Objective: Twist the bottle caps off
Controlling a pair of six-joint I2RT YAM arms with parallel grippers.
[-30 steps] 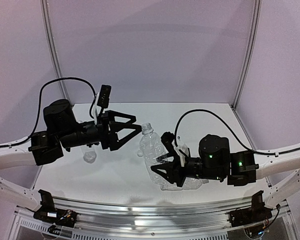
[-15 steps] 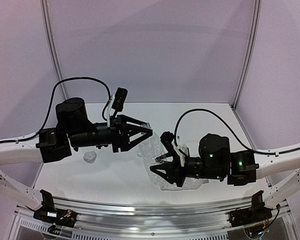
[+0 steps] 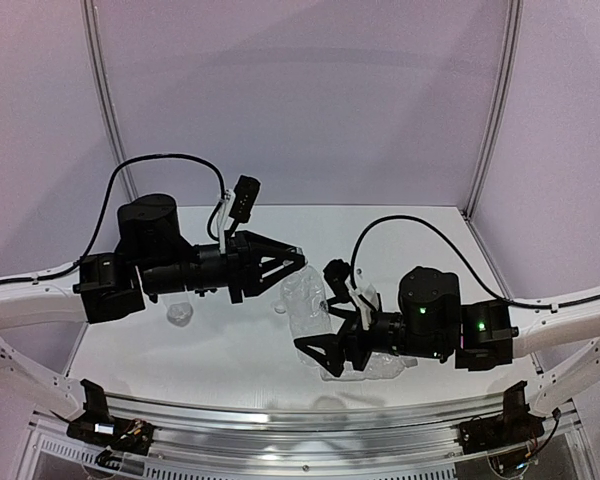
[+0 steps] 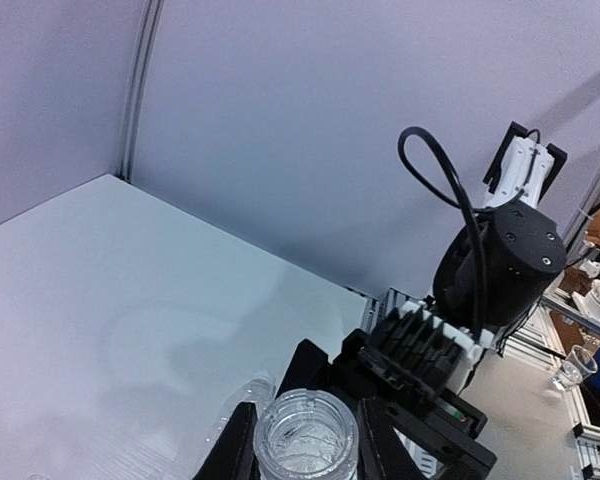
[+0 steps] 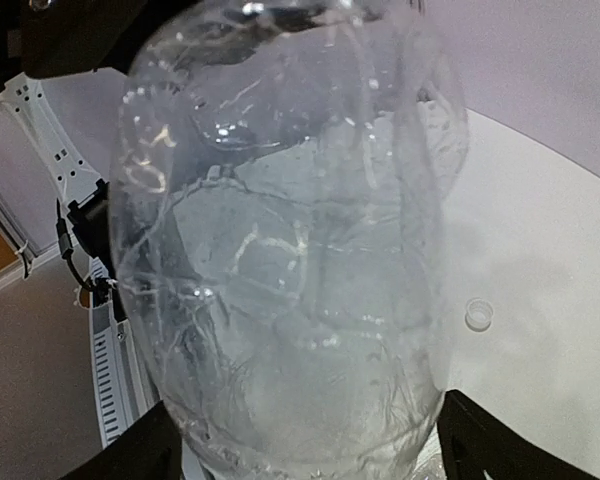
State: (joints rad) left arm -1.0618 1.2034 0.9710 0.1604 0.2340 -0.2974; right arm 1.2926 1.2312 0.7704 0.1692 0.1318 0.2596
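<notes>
The small clear crinkled plastic bottle (image 3: 305, 298) is held up in the air above the middle of the white counter (image 3: 230, 350), between the two arms. The left tool (image 3: 296, 258) reaches in from 9 o'clock and is clamped tight at the very top of the bottle. In the left wrist view its two black fingers (image 4: 238, 448) press either side of the translucent round plastic screw cap (image 4: 305, 425) on the neck, with the left tool (image 4: 305, 448) leaving no gap around it.

The right tool (image 3: 317, 308) comes in from 4 o'clock with its jaws spread wide. One finger stands at the bottle's 12 o'clock side and the other at its 6 o'clock side, flanking the body low down. In the right wrist view the bottle (image 5: 290, 250) fills the frame and the right tool (image 5: 310, 450) shows only its two fingers (image 5: 130, 450) at the bottom corners. Whether they touch the plastic I cannot tell.

A loose whitish round cap (image 5: 478, 315) lies on the counter just beside the bottle, at its 9 o'clock in the top view (image 3: 280, 308). A second clear plastic bottle (image 3: 380, 367) lies on its side at 5 o'clock, under the right arm. A third clear plastic bottle (image 3: 180, 313) sits well apart at 9 o'clock, below the left arm.
</notes>
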